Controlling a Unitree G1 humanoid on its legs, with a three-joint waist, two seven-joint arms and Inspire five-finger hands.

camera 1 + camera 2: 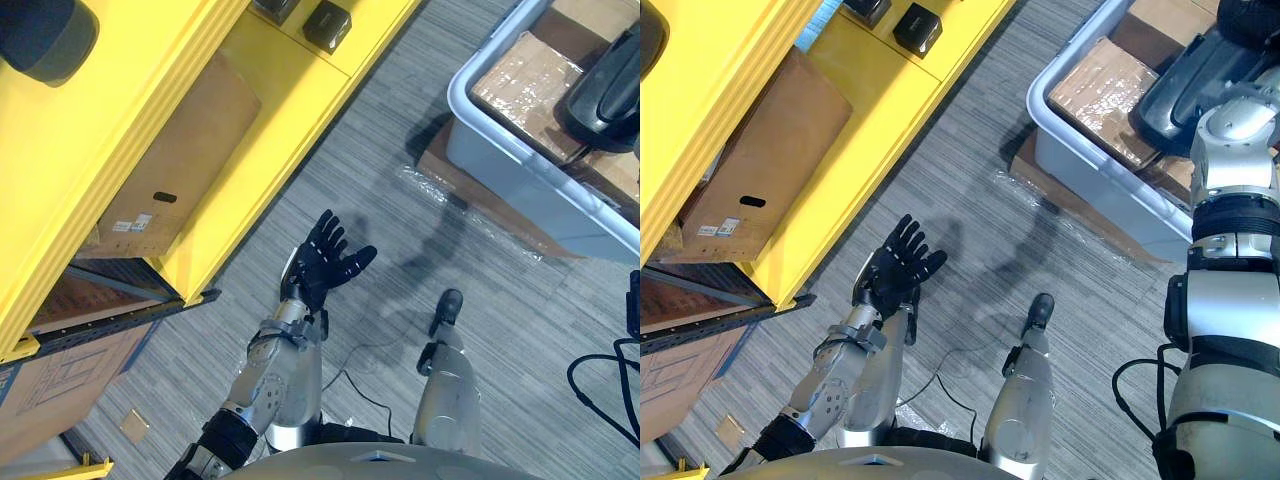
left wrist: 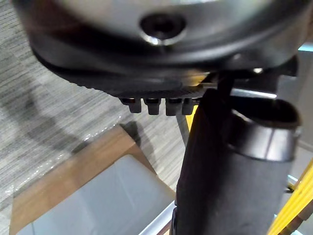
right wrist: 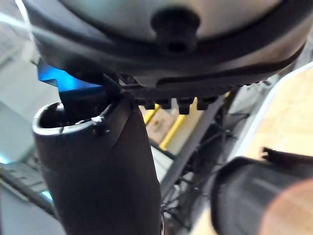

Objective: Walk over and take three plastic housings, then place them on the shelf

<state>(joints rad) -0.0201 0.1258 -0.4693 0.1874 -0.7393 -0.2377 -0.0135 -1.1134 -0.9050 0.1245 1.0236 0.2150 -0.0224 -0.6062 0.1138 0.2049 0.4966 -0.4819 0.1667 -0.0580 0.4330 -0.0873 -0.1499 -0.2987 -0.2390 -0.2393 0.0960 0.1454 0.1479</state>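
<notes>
Grey carpet (image 1: 335, 170) parts yellow shelf (image 1: 290, 90) from pale plastic tote (image 1: 500, 160); with your left hand (image 1: 325, 262) and right hand (image 3: 102, 166) both spread empty, centre the right over the dark plastic housing (image 1: 1185, 85) before closing.

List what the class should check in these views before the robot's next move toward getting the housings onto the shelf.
1. Left hand empty, fingers straight: ok.
2. Right hand holding a housing: no.
3. Dark housing lying in the grey bin: ok.
4. Yellow shelf has bare space beside the small black parts: ok.
</notes>
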